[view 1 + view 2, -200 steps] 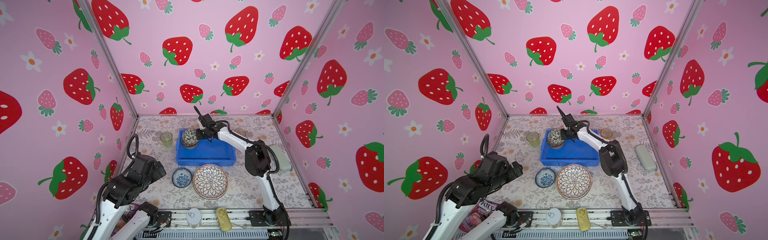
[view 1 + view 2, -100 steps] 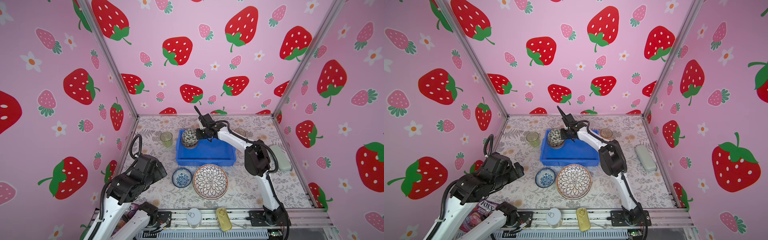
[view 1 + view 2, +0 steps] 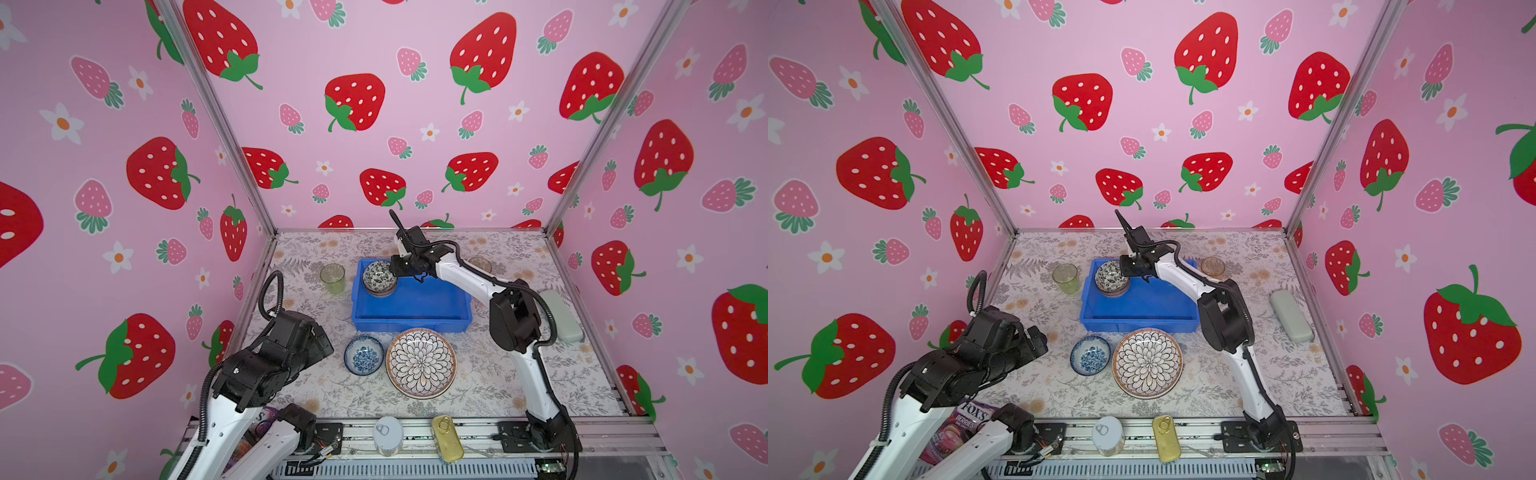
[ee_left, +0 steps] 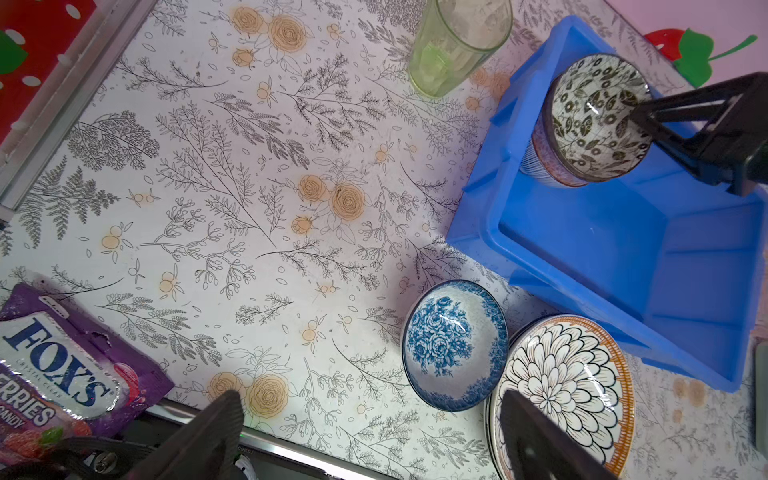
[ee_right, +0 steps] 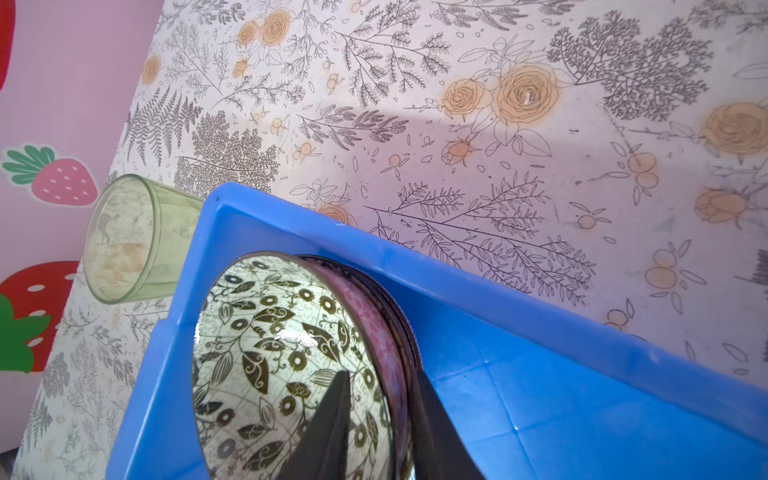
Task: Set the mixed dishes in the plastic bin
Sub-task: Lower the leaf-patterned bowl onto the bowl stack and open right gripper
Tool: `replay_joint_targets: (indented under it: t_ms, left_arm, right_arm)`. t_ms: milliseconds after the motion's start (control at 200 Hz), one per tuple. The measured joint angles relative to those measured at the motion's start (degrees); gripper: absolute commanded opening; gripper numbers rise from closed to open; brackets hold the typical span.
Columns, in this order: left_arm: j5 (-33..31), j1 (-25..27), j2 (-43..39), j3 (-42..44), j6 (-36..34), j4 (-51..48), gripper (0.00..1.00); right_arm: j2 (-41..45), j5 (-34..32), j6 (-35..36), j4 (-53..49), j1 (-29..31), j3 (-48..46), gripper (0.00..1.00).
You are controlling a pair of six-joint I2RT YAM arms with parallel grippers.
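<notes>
The plastic bin [image 3: 415, 305] [image 3: 1142, 309] is a blue tray mid-table. In its far left corner the black-floral bowl [image 3: 379, 276] [image 5: 270, 353] sits nested in a purple-striped bowl [image 4: 540, 166]. My right gripper [image 5: 380, 374] [image 3: 393, 272] straddles the floral bowl's rim, one finger inside and one outside, with small gaps on both sides. The blue-speckled bowl [image 3: 364, 355] [image 4: 453, 345] and petal-patterned plate [image 3: 422, 362] [image 4: 561, 390] lie in front of the bin. A green tumbler [image 3: 332, 278] [image 5: 129, 241] stands left of it, an amber one [image 3: 480, 264] behind right. My left gripper [image 4: 370, 415] hangs open and empty near the front left.
A silver round tin [image 3: 387, 434] and a gold oval tin [image 3: 446, 438] rest on the front rail. A purple candy bag [image 3: 963, 424] [image 4: 54, 382] lies under the left arm. A grey case [image 3: 559, 316] lies along the right wall.
The right gripper's fingers have parted from the floral bowl's rim, leaving it nested in the bin. The left arm has shifted slightly towards the table.
</notes>
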State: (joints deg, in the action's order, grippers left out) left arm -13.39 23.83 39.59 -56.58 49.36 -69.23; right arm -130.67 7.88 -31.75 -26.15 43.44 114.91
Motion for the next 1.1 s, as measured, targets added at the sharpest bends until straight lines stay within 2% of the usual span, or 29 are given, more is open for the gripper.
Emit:
replay_joint_targets:
  t_ms: [505,680,955,1060,1100]
  left_arm:
    - [0.5,-0.1,0.0,0.9,0.0,0.1,0.99]
    - [1.7,-0.2,1.4,3.0,0.0,1.5,0.99]
    - [5.9,-0.2,2.9,8.2,0.0,5.4,0.99]
    - [8.2,-0.2,4.0,11.5,0.1,7.7,1.00]
    - [9.2,-0.2,4.5,12.7,0.1,8.6,0.99]
  right_arm:
    - [-1.3,0.8,-0.1,1.0,0.0,-0.8,0.31]
    - [-0.2,0.3,0.1,1.2,0.0,-3.0,0.36]
    - [10.1,-1.0,0.3,1.7,0.0,-11.0,0.44]
    - [15.9,-1.3,0.5,3.1,0.0,-15.1,0.51]
    - [17.9,-1.3,0.4,3.7,0.0,-16.9,0.58]
